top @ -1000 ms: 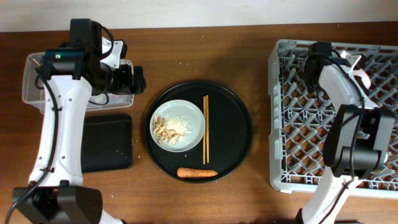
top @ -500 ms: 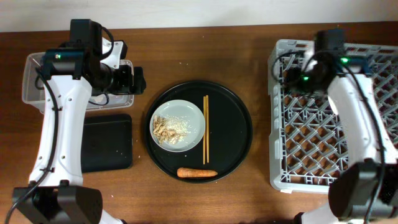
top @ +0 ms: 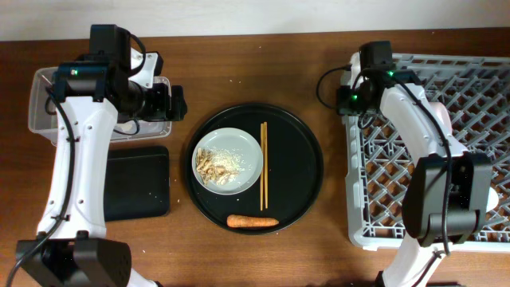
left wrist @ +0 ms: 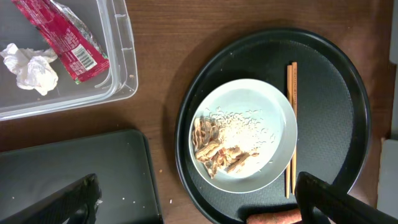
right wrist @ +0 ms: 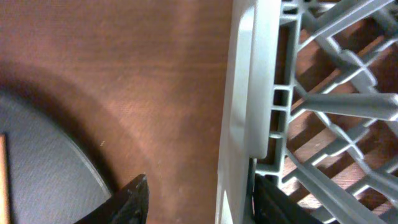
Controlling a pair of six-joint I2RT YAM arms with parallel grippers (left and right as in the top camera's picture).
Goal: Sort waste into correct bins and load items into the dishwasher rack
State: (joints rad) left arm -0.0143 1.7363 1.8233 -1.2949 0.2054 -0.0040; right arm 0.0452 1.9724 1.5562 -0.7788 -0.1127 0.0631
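The pale plate [top: 229,159] with beige food scraps [left wrist: 217,146] sits on the round black tray, with the chopsticks [top: 264,165] to its right and the orange carrot [top: 253,222] in front. My left gripper [top: 171,102] hangs open and empty beside the clear tub [top: 40,104]. In the left wrist view the tub [left wrist: 124,56] holds the red wrapper [left wrist: 62,37] and the white scrap [left wrist: 28,65]. My right gripper [top: 351,100] is open, with its fingers [right wrist: 199,202] on either side of the grey rack's [top: 430,143] left wall [right wrist: 245,93]. The bowl and the cup show partly in the rack, behind my right arm.
The flat black tray [top: 137,182] lies in front of the clear tub, left of the round black tray [top: 307,171]. Bare wood separates the round tray from the rack. A few crumbs lie on the flat tray [left wrist: 74,174].
My right arm has swung from the back of the rack to its left edge, near the back corner. The left arm and the things on the tray have not moved.
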